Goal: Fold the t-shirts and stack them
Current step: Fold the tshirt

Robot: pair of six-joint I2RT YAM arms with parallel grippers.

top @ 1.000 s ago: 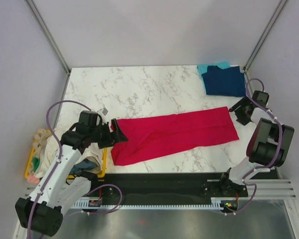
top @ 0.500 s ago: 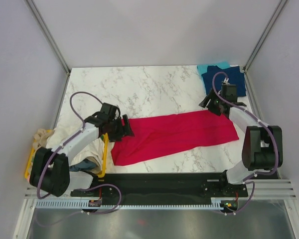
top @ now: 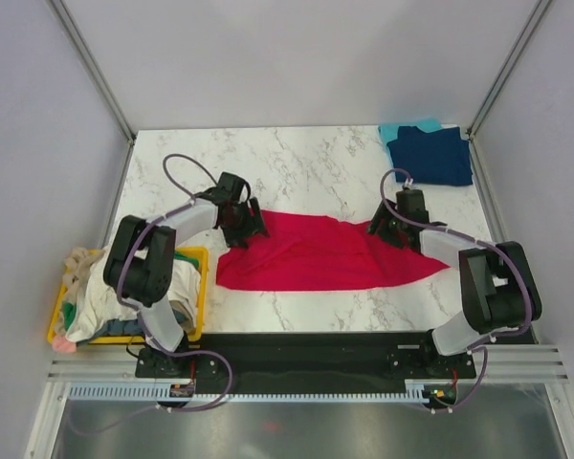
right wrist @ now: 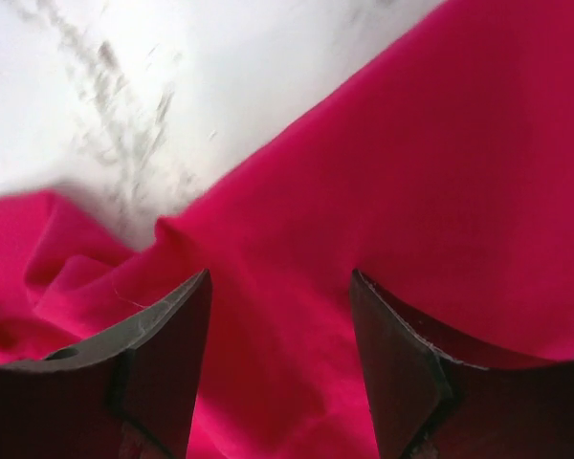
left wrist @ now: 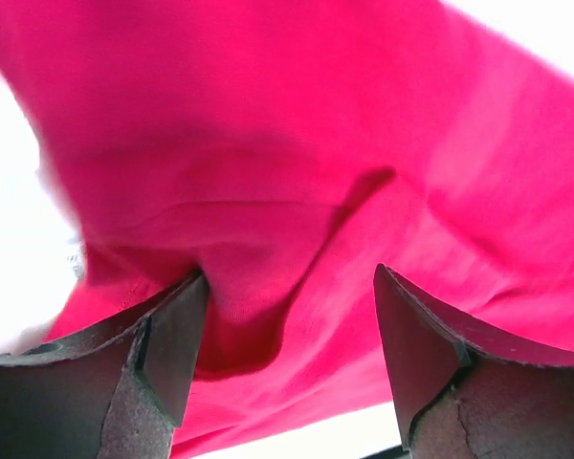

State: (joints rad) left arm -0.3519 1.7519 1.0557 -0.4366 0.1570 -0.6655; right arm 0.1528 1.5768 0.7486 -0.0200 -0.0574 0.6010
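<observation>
A: What's being changed, L to R?
B: Yellow bin [top: 202, 287] at L w/ cream tee [top: 100, 285] isn't being touched. Left gripper [top: 247, 227], out by the bin 1 s ago, is now being held at the crimson tee's [top: 306, 258] far-left corner. Its fingers [left wrist: 167, 349] are being kept apart, w/ a ridge of cloth bunching btwn them, nothing pinched yet.
A: And the tee itself?
B: It's lying midway on the table [top: 297, 163] and being reshaped: the long slanted strip is being shortened, R end rucked inward.
A: R side?
B: Right gripper [top: 386, 229], swung in from the table edge, is being set on the far-right hem. Jaws likewise spread, cloth under them, not clamped. Navy tee [top: 435, 158] on teal tee [top: 399, 131], far-R corner, is being left alone.
A: Meaning?
B: Prob. a two-corner grab is being set up for the next fold. Stacking isn't being started yet.
</observation>
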